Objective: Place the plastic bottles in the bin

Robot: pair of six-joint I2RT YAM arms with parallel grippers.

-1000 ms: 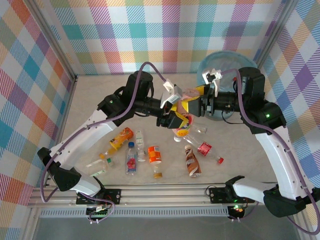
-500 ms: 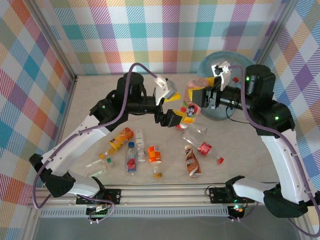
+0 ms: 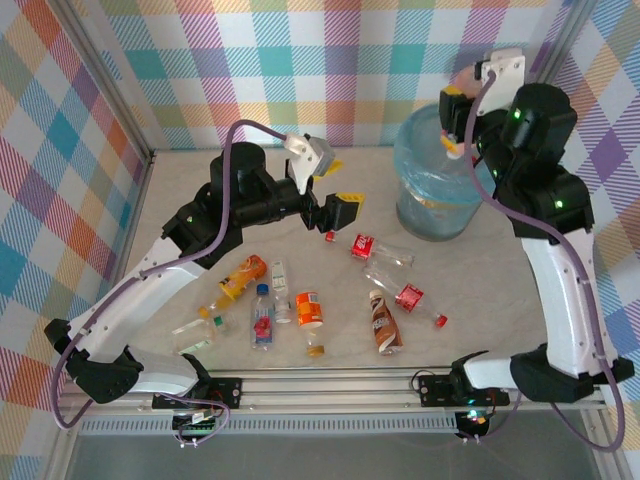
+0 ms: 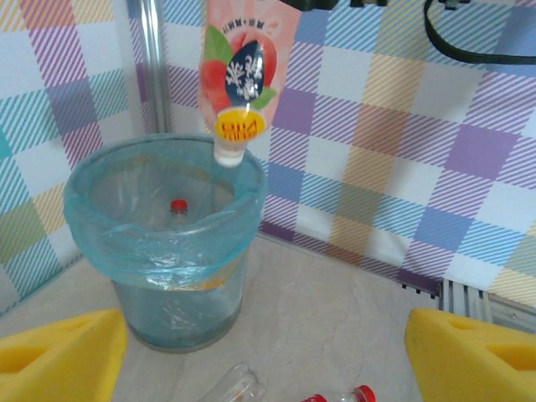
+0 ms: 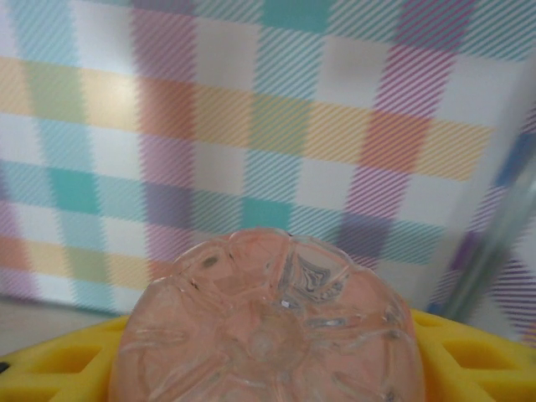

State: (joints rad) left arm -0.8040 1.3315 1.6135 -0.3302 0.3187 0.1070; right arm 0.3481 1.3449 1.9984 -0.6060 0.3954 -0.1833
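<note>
My right gripper [image 3: 455, 112] is raised above the bin [image 3: 438, 195] and shut on a pink bottle [image 5: 268, 327]. In the left wrist view that pink bottle [image 4: 241, 71] hangs cap down just over the bin's lined rim [image 4: 163, 180]. A red-capped bottle [image 4: 177, 205] lies inside the bin. My left gripper [image 3: 335, 207] is open and empty, hovering left of the bin; its yellow fingers [image 4: 59, 352] frame the view. Several bottles lie on the table: a red-labelled one [image 3: 365, 245], a clear one [image 3: 395, 260], a brown one [image 3: 384, 322], orange ones [image 3: 310, 310].
More bottles lie near the front left [image 3: 262, 318], [image 3: 243, 277], [image 3: 198, 330]. Checked walls close the table on three sides, with a metal post [image 4: 151, 59] in the corner behind the bin. A rail runs along the near edge [image 3: 330, 385].
The right gripper has carried the pink bottle away from the left gripper, up and right to above the bin. The left arm has drawn back to the left, open.
</note>
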